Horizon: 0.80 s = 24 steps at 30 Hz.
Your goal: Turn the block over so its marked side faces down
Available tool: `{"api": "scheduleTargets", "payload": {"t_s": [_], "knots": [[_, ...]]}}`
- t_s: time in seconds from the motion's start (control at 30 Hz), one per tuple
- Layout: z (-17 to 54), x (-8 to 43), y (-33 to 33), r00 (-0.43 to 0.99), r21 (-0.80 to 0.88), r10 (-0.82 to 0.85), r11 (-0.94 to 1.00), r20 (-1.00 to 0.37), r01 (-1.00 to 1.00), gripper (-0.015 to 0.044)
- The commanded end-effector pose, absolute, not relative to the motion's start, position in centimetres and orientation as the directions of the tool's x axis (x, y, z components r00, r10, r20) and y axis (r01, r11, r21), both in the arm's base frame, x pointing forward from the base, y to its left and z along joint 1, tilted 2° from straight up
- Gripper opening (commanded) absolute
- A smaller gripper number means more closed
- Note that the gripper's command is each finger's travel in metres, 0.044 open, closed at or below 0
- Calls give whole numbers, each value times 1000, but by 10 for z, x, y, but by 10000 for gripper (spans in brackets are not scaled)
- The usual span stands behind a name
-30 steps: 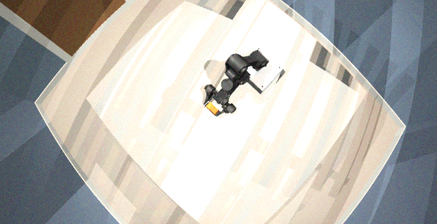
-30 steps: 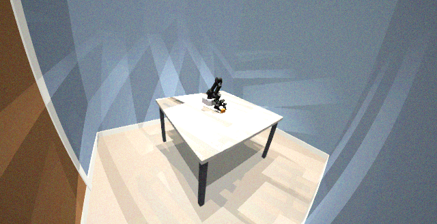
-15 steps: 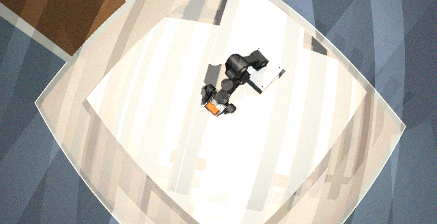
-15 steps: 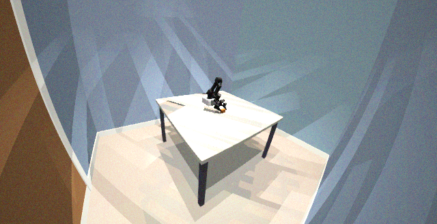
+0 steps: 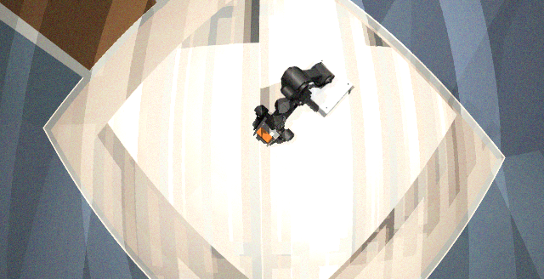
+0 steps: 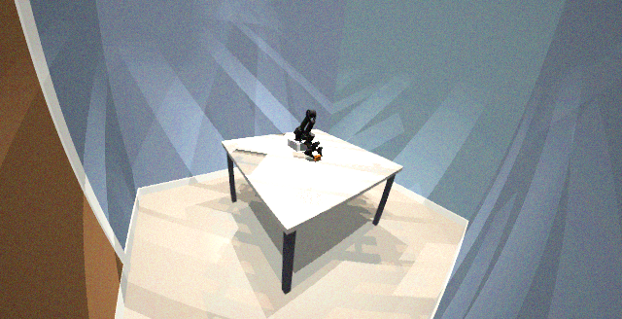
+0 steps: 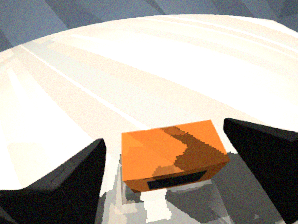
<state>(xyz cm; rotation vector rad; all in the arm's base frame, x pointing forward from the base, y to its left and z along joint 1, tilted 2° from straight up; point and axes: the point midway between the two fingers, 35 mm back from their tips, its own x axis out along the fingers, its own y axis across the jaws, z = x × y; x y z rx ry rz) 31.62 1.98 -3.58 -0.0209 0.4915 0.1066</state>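
Note:
An orange block is at the table, in front of the arm. In the wrist view a plain orange face fills most of its visible surface. Its dark-marked side is on the edge nearest the camera, strongly foreshortened and angled downward, so the block looks tilted. Whether its underside touches the table cannot be told. My gripper is open, with one black finger on each side of the block and a visible gap at each side. Nothing is held.
The arm's pale base plate stands behind the gripper, with the black arm rising from it. Streaky shadows and bright glare cross the table top. The table's front corner points toward the exterior camera.

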Motion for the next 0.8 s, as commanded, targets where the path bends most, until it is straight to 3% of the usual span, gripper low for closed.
{"api": "scheduleTargets", "payload": {"t_s": [0.0, 0.27, 0.77], "knots": [[-38, 325, 20, 846, 12, 97, 994, -524, -106, 440], [-17, 335, 19, 697, 15, 83, 995, -712, -103, 440], [37, 318, 18, 593, 13, 72, 995, -802, -104, 440]]}}
